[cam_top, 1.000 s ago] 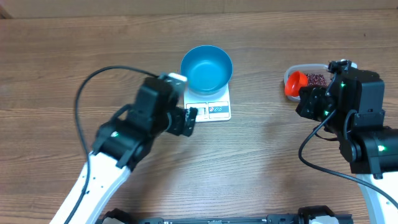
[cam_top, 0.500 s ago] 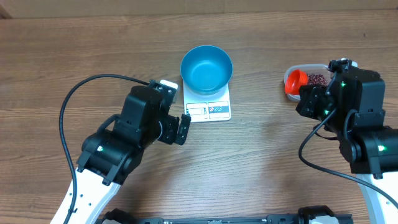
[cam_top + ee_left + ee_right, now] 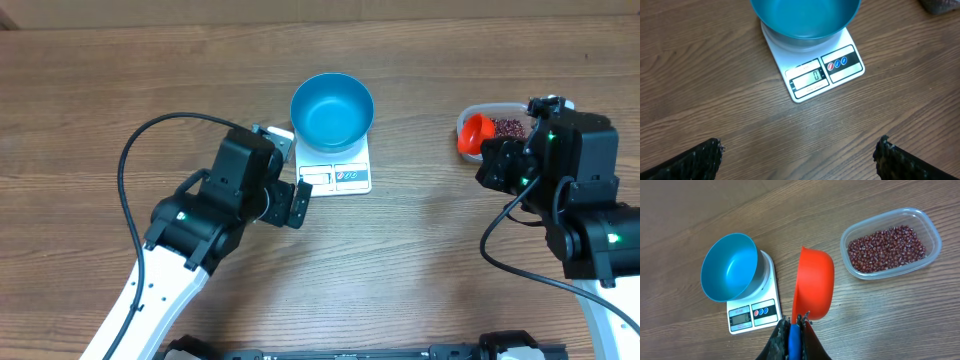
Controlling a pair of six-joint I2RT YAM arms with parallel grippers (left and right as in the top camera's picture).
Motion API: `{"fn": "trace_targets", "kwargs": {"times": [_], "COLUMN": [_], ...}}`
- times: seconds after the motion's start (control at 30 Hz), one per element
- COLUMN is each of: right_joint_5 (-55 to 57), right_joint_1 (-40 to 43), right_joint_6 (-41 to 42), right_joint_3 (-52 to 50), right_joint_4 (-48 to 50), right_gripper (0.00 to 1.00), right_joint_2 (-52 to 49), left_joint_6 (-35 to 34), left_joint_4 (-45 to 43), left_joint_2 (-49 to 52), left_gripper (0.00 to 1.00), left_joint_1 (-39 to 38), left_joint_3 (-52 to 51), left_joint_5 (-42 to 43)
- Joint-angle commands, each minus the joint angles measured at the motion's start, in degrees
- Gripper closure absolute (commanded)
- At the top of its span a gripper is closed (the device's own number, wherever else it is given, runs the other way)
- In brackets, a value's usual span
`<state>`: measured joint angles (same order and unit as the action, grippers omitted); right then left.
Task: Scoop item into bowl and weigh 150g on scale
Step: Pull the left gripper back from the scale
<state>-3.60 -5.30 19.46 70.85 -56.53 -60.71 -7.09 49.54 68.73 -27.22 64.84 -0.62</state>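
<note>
1. On the wooden table [image 3: 100, 90] the scale [image 3: 805, 95] lies near the middle. The bowl [image 3: 332, 110] sits on its platform at the 12 o'clock end. The display [image 3: 810, 79] and the blue-marked buttons [image 3: 838, 62] are at the 6 o'clock end, and the display shows a zero.
2. Well apart from the bowl, at its 3 o'clock, stands a clear plastic tub [image 3: 935, 240]. The beans [image 3: 887, 247] lie as a loose layer across its floor.
3. A red scoop [image 3: 812, 282] hangs at the tub's 9 o'clock end, on the side facing the bowl and tipped up on its edge. It is held clear of the tub's rim.
4. The left arm's dark body lies at 8 o'clock from the scale. Its black cable [image 3: 125, 165] loops out toward the table's 9 o'clock side.
5. The left gripper [image 3: 799, 152] reaches in from 7 o'clock and faces the scale's display end from just beside it. In its wrist view we see only the two fingertips, at the lower corners. They are spread as wide as they go, with bare wood between them and nothing in their hold.
6. The right arm stands at the table's 4 o'clock side, with its wrist near the tub's 6 o'clock edge. The right gripper [image 3: 794, 325] has its jaws pinched tight on the scoop's blue handle [image 3: 794, 339]. It holds the scoop's cup out ahead of the fingers.
</note>
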Motion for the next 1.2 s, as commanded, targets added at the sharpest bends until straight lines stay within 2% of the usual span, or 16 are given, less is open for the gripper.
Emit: {"fn": "trace_targets", "kwargs": {"times": [0.0, 0.33, 0.5, 0.67, 0.77, 0.97, 1.17], "right_joint_5": [0.55, 0.52, 0.5, 0.52, 0.5, 0.52, 0.52], "right_joint_1": [-0.2, -0.2, -0.2, -0.22, -0.22, -0.22, -0.22], "right_joint_6": [0.17, 0.2, 0.2, 0.2, 0.22, 0.2, 0.2], "right_joint_3": [1.6, 1.6, 1.6, 1.6, 1.6, 1.6, 1.6], "right_joint_4": [-0.04, -0.66, -0.87, -1.51, -1.73, -1.68, -1.64], "right_gripper": [0.96, 0.96, 0.96, 0.96, 0.96, 0.96, 0.96], "right_joint_2": [0.15, 0.15, 0.15, 0.15, 0.15, 0.15, 0.15], "left_joint_6": [1.07, 1.49, 10.08, 11.21, 11.19, 11.15, 10.93], "left_joint_4": [-0.09, 0.31, -3.26, -2.32, -1.31, -11.37, -14.27], "left_joint_2": [2.29, 4.17, 0.35, -5.57, -9.49, -18.58, -19.21], "left_gripper": [0.0, 0.0, 0.0, 0.01, 0.01, 0.0, 0.0], "left_joint_1": [0.28, 0.24, -0.87, -3.39, -3.56, -3.56, -3.56], "left_joint_3": [-0.07, -0.07, -0.07, -0.26, -2.14, -12.33, -14.6], "left_joint_5": [0.46, 1.27, 5.55, -1.7, -2.73, -0.15, 0.24]}}
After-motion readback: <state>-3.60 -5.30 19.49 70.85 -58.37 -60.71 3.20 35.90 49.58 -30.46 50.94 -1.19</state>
